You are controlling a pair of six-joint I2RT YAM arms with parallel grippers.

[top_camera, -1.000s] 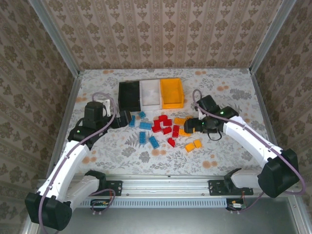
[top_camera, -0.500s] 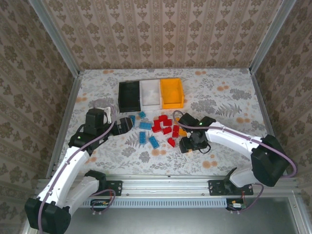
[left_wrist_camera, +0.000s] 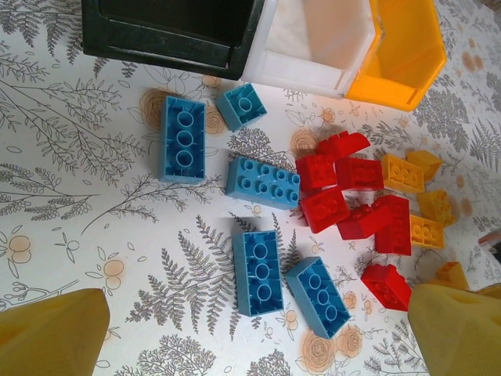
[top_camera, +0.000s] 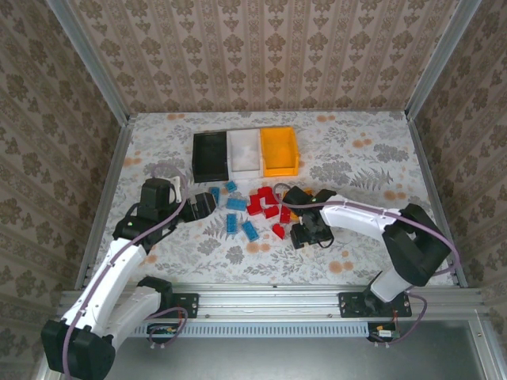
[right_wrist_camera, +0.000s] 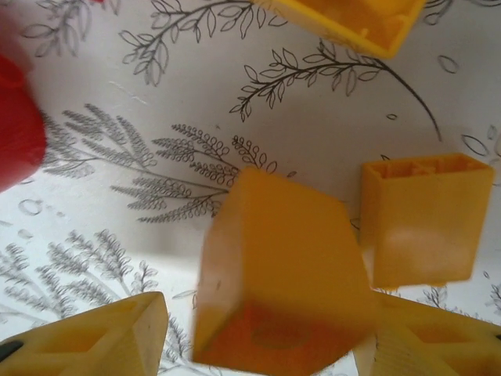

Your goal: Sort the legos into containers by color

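I logged black bin (top_camera: 210, 156), white bin (top_camera: 244, 150) and orange-yellow bin (top_camera: 280, 150) abreast, floors bare (seen from above), legos (top_camera: 265, 210) loose on the table (top_camera: 356, 158) nearby, left gripper (left_wrist_camera: 258, 337) wide, right gripper (right_wrist_camera: 270, 345) straddling one orange-yellow lego (right_wrist_camera: 282, 266), grip unclear.

- We see a black bin (left_wrist_camera: 172, 39), a white bin (left_wrist_camera: 301, 39), an orange-yellow bin (left_wrist_camera: 407, 47).
- We see blue bricks (left_wrist_camera: 257, 272), red bricks (left_wrist_camera: 324, 208), orange-yellow bricks (left_wrist_camera: 401, 173).
- We note the white table (left_wrist_camera: 78, 235), printed with grey ferns.

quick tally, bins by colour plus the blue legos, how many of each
black bin: 1
white bin: 1
orange-yellow bin: 1
blue legos: 5
total: 8
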